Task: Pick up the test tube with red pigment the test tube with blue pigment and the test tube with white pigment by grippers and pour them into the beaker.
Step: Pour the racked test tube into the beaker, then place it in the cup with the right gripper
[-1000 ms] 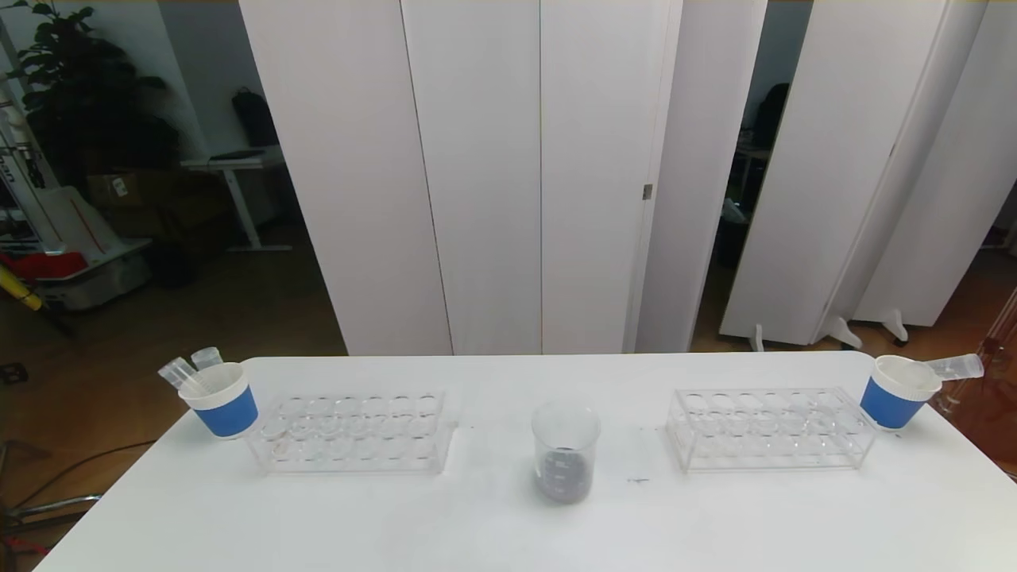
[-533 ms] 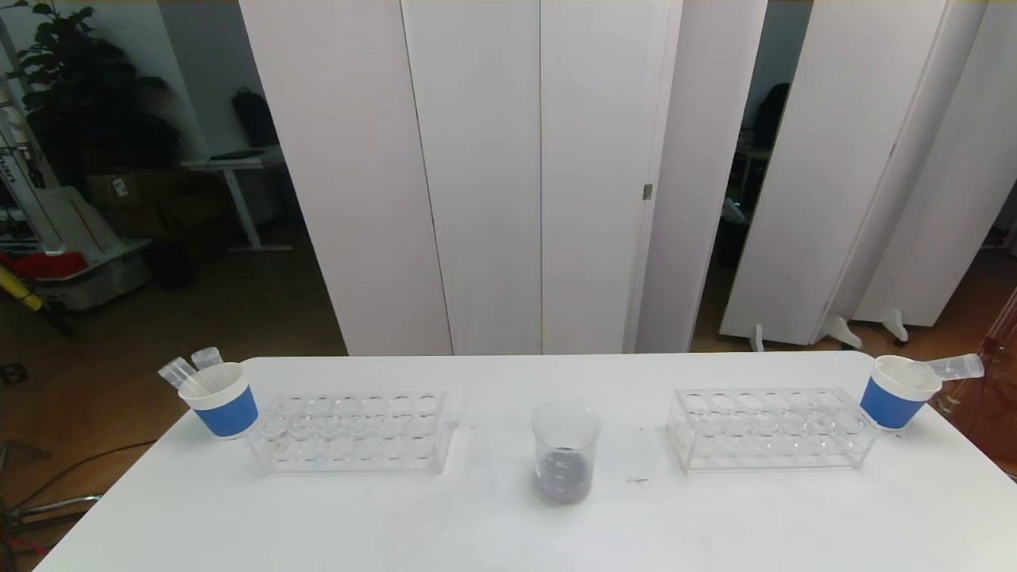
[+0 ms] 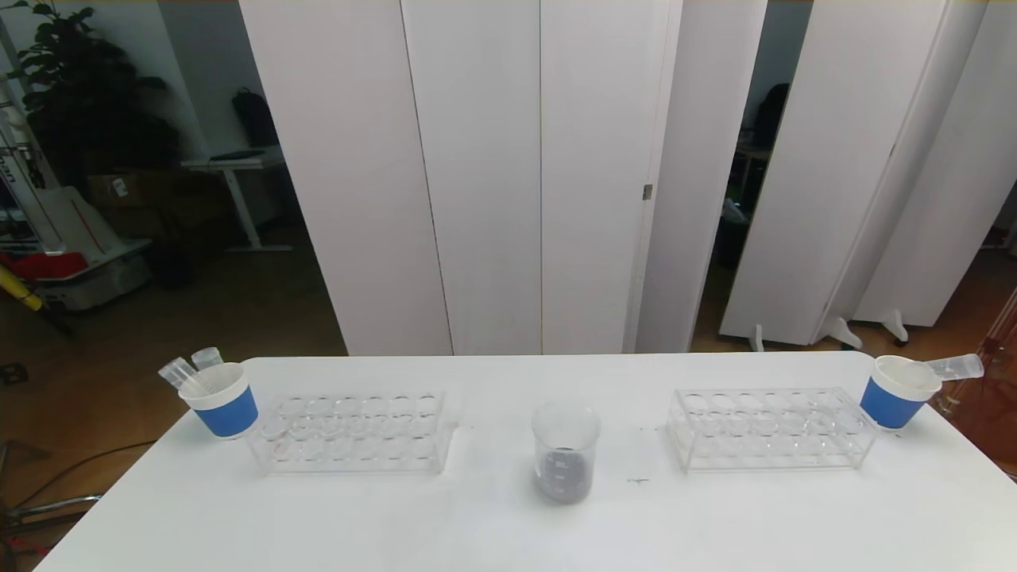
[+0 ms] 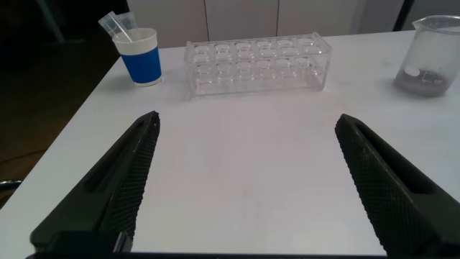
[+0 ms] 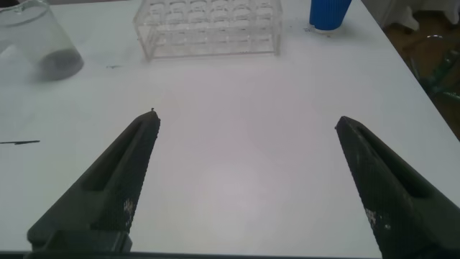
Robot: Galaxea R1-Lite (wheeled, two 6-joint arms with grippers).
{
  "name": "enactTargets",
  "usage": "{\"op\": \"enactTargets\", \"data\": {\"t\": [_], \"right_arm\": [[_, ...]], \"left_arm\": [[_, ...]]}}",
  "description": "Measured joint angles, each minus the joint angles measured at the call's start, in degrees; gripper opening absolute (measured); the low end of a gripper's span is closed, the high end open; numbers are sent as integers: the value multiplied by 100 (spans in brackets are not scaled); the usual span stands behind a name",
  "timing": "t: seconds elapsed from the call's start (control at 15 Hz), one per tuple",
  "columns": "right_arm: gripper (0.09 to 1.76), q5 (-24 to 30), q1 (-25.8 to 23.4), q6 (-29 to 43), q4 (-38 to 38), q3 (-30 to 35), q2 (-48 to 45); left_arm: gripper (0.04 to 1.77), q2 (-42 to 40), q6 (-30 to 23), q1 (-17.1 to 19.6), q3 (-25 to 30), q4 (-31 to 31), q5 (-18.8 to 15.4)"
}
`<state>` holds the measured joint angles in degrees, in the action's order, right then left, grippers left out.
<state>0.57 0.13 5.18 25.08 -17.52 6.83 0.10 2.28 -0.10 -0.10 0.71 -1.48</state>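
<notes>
L cup [image 3: 226, 409] holds empty tubes beside L rack [image 3: 353, 433]. Beaker [image 3: 565, 453] mid-table [image 3: 477, 524], dark mix inside. R rack [image 3: 769, 429], R cup [image 3: 896, 397] w/ one tube. Both grippers [image 4: 244, 180] [image 5: 244, 180] low over bare table, fingers wide apart, holding nothing. No coloured tubes in sight, so I judge pouring done; I keep arms clear of the beaker.

Left gripper [image 4: 244, 180] and right gripper [image 5: 244, 180] look alike — each has two long, dark, tapering fingers [image 4: 122, 187] with finely ridged inner faces.
</notes>
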Motion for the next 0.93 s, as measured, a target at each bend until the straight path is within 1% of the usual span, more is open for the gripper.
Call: {"op": "enactTargets", "data": {"t": [0.13, 0.27, 0.4, 0.6, 0.67, 0.73, 0.8, 0.93], "right_arm": [[175, -39, -4, -290, -52, 366, -369], [175, -148, -6, -404, -450, 669, -562], [175, -172, -11, -518, -1174, 1011, -645], [175, -150, -9, -540, -1535, 1267, -680], [175, -148, -9, -542, -1858, 1356, -683], [175, -132, -9, -539, -2409, 1491, -685], [175, -123, -9, -511, -2612, 1603, -685], [175, -119, -4, -441, -2517, 1708, -685]], "left_arm": [[174, 0, 0, 0, 0, 0, -1], [174, 0, -2, 0, 0, 0, -1], [174, 0, 2, 0, 0, 0, 0], [174, 0, 0, 0, 0, 0, -1], [174, 0, 0, 0, 0, 0, -1], [174, 0, 0, 0, 0, 0, 0], [174, 0, 0, 0, 0, 0, 0], [174, 0, 0, 0, 0, -2, -1]]}}
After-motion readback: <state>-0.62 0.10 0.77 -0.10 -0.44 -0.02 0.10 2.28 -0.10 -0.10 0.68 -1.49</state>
